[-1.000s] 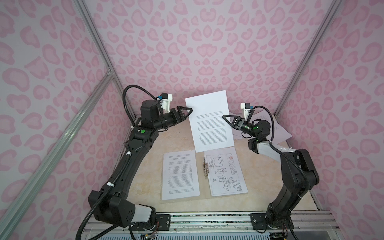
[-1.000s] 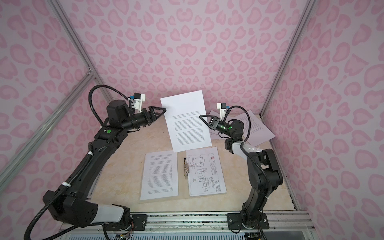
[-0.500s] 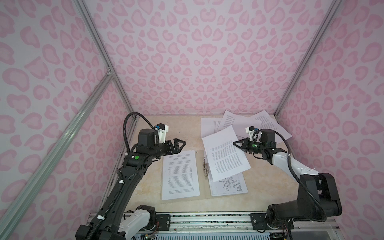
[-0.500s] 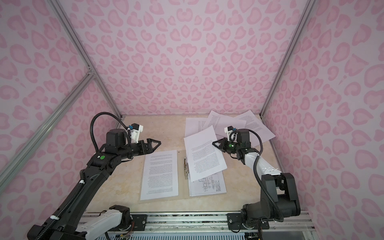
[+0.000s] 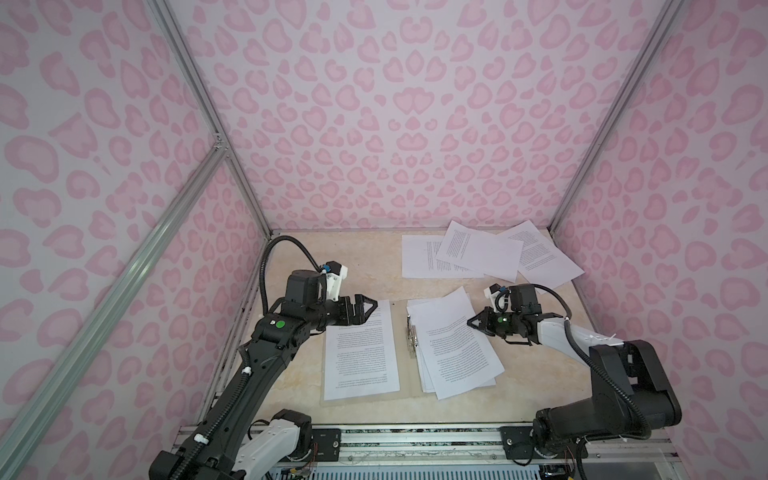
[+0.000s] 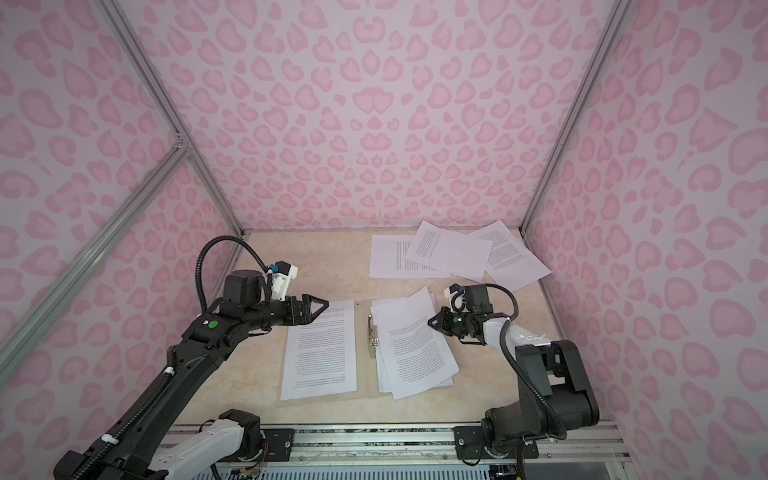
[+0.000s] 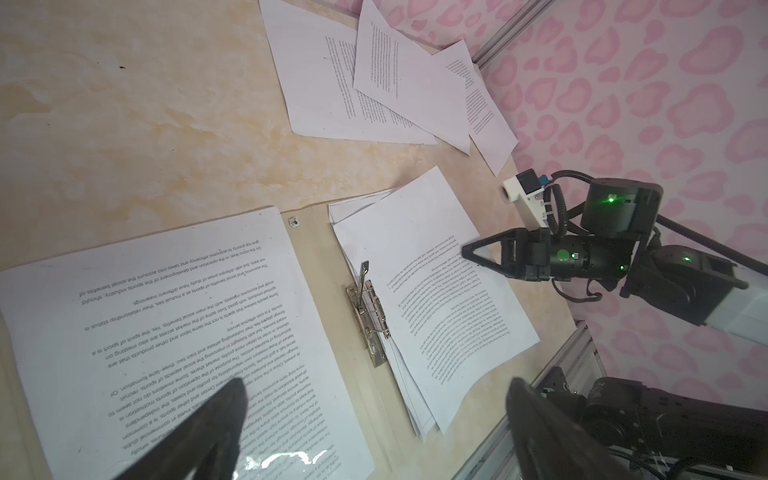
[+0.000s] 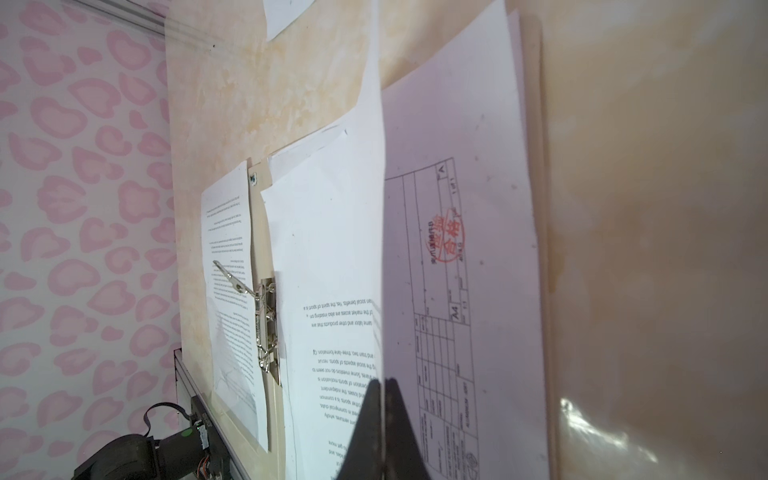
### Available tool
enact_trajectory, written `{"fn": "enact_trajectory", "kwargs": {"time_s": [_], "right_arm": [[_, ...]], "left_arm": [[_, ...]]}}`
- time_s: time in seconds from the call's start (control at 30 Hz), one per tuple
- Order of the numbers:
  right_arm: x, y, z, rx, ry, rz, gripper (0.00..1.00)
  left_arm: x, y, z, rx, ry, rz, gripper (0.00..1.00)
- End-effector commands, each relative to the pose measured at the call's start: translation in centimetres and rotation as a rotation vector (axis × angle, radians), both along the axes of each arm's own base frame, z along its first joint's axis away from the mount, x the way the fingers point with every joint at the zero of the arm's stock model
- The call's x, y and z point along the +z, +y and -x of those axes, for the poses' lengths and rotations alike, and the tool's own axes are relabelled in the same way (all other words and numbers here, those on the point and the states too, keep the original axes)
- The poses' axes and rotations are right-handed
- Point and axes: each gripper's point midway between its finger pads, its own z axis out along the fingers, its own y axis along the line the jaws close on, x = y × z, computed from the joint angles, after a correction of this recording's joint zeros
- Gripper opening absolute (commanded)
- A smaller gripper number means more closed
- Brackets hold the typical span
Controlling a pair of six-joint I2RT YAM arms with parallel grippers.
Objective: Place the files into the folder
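The right gripper (image 5: 469, 322) is clenched on the edge of a printed sheet (image 5: 453, 345). That sheet shows edge-on between the gripper's fingers in the right wrist view and lies askew over the stack (image 5: 427, 380) on the right flap of the folder (image 5: 402, 361). The left gripper (image 5: 368, 308) hangs released, jaws wide, over the far corner of a text sheet (image 5: 360, 349) on the left flap. The left wrist view catches its upside-down print, including "the spirit of sport". The folder lies open and flat near the front of the table (image 5: 365, 262), with its metal clip (image 5: 412, 341) at the spine, lever lifted. Only the right wrist view shows the drawing sheet (image 8: 457, 249) beneath, marked "A4" and "1 of 1". It carries a red round stamp (image 8: 444, 240) that seems to read "合格". Three more files (image 5: 478, 253) overlap at the table's far right corner.
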Motion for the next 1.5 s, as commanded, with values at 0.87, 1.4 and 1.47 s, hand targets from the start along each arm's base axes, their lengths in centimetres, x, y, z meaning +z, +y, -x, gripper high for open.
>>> {"fn": "enact_trajectory", "kwargs": {"time_s": [0.87, 1.4, 1.47], "right_arm": [[-1.6, 1.1, -0.1, -0.120, 0.005, -0.009, 0.00], [-1.6, 1.1, 0.1, -0.120, 0.001, -0.012, 0.05], [-1.4, 1.1, 0.2, -0.125, -0.004, -0.015, 0.15]], "left_arm": [[-0.6, -0.5, 0.4, -0.023, 0.000, -0.014, 0.98], [-0.6, -0.5, 0.4, -0.020, 0.003, -0.016, 0.98], [-0.7, -0.4, 0.4, -0.019, 0.004, -0.017, 0.98]]}}
